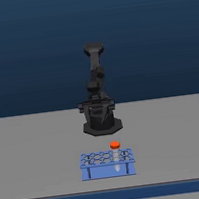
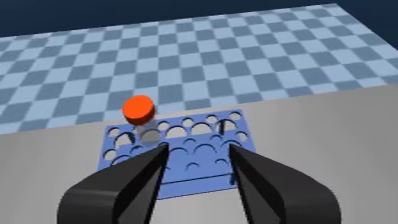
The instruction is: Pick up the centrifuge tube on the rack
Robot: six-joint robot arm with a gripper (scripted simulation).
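The blue rack (image 1: 107,163) stands on the grey table in front of the arm's base; its grid of round holes also shows in the wrist view (image 2: 197,162). The centrifuge tube stands upright in a rack hole, its orange-red cap (image 1: 114,145) right of the rack's centre in the exterior view. In the wrist view the cap (image 2: 138,109) sits above a whitish body. My gripper (image 2: 197,147) hovers behind the rack, open, with nothing between its dark fingers (image 2: 133,182). The tube is apart from them, off to one side. In the exterior view I cannot make out the gripper.
The arm's black base (image 1: 101,122) stands just behind the rack. The grey table (image 1: 38,150) ends close in front of the rack. Beyond that edge lies a blue checkered floor (image 2: 231,55).
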